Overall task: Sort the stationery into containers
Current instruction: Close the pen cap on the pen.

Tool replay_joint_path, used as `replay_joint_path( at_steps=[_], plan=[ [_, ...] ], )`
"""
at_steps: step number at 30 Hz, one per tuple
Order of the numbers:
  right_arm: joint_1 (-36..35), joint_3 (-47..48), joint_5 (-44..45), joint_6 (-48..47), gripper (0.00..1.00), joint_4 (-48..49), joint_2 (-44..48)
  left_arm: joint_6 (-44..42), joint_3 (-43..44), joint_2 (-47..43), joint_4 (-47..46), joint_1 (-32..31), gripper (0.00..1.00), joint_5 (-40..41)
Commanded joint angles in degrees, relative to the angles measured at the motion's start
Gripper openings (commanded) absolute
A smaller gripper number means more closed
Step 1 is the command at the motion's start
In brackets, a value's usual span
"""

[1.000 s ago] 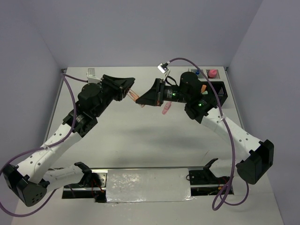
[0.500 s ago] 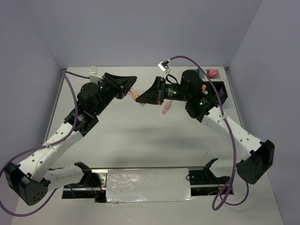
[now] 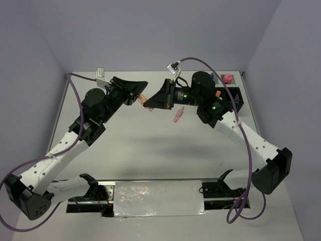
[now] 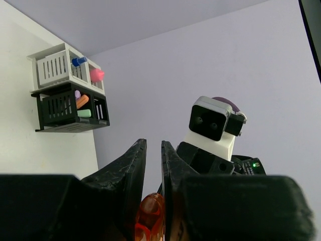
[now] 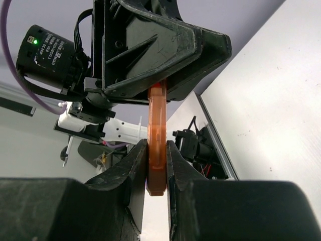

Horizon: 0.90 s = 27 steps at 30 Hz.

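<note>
1. The top view alone shows both arms leaning inward over the white table (image 3: 150,150), meeting above its middle.
2. There the left gripper (image 3: 138,97) and right gripper (image 3: 152,105) face tip to tip, with the orange marker (image 3: 145,102) bridging them in the air. From above it is only a sliver, and neither grip can be judged.
3. The right wrist view settles 1 side. The right gripper's jaws are clamped tight on the marker's near end, and its far end runs up into the left gripper's jaws.
4. The left wrist view settles the other. The left fingers (image 4: 133,168) are drawn in to a narrow slit, with the marker wedged low between them and cut off by the frame's bottom edge.
5. A pink marker (image 3: 177,116) lies on the table just right of the right gripper, seen only from above.
6. At the far right, the right arm hides much of the black organiser (image 3: 235,100) from above. The left wrist view shows its slatted wall and the stowed markers (image 4: 83,102) inside.
7. Touching it on the far side is the white tray (image 4: 50,68), holding a blue-capped bottle (image 4: 78,61) and a pink item (image 4: 97,75) too small to identify.
</note>
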State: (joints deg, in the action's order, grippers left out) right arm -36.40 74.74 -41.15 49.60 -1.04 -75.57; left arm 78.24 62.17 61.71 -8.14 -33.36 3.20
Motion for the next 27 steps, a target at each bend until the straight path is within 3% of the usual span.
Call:
replay_joint_path(
  at_steps=[1,8,12,15,21,25,26,27],
  plan=[
    [-0.16,0.85,2.74,0.49,0.00,0.68,-0.02,-1.94,1.99,-2.30,-2.85,-0.65,0.00,-1.88],
    [-1.30,5.84,6.51,3.13,0.00,4.19,-3.52,-4.76,0.85,-0.54,-6.27,-4.33,0.00,-2.24],
    [-1.48,17.07,8.18,2.61,0.00,4.99,-9.76,-4.77,-2.39,-0.98,-10.56,-8.73,0.00,-1.00],
    [-1.57,25.44,7.84,-0.03,0.00,-0.27,-14.68,-3.53,-5.92,-2.21,-13.66,-9.88,0.00,-2.58],
    [-1.74,24.68,5.20,0.93,0.00,0.86,-17.42,-2.38,-10.67,-3.97,-18.14,-11.11,0.00,-4.25],
    [-2.44,19.06,1.69,-1.52,0.00,4.90,-14.36,-8.52,-5.06,-6.07,-7.45,-10.24,0.00,-0.86],
    [-2.62,16.86,1.42,-2.75,0.00,5.51,-13.12,-10.28,-2.52,-6.17,0.07,-9.62,0.11,0.13],
    [-2.62,11.62,0.38,-2.93,0.00,8.04,-10.33,-13.60,2.03,-6.08,3.54,-8.48,0.44,2.57]
  ],
)
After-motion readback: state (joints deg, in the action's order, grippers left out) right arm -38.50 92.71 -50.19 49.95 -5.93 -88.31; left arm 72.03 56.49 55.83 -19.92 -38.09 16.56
